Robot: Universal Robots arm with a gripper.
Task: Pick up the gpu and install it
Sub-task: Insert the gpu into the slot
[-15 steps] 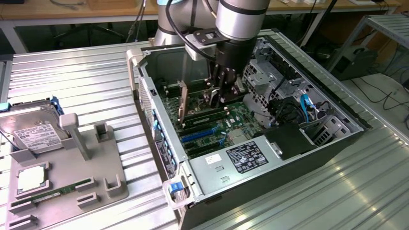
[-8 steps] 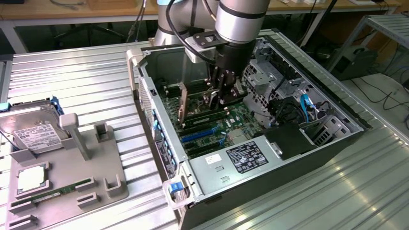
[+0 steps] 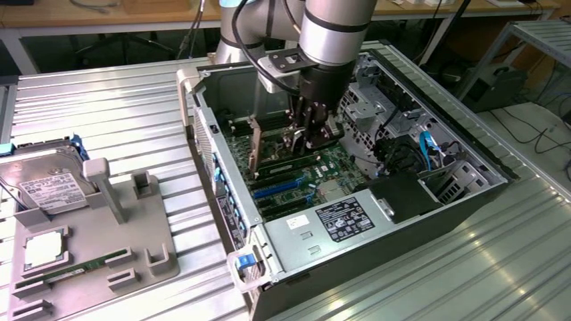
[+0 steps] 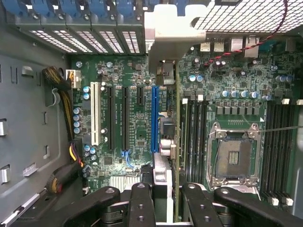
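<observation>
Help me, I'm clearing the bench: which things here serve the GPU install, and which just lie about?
In the job: gpu, tool gripping it, open computer case, motherboard.
Lying about: hard drive, RAM stick, square chip, all on the grey holder.

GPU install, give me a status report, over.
Gripper shut on gpu. It stands on edge inside the case, over the motherboard, beside the blue slot. Nothing seen blocking it.
</observation>
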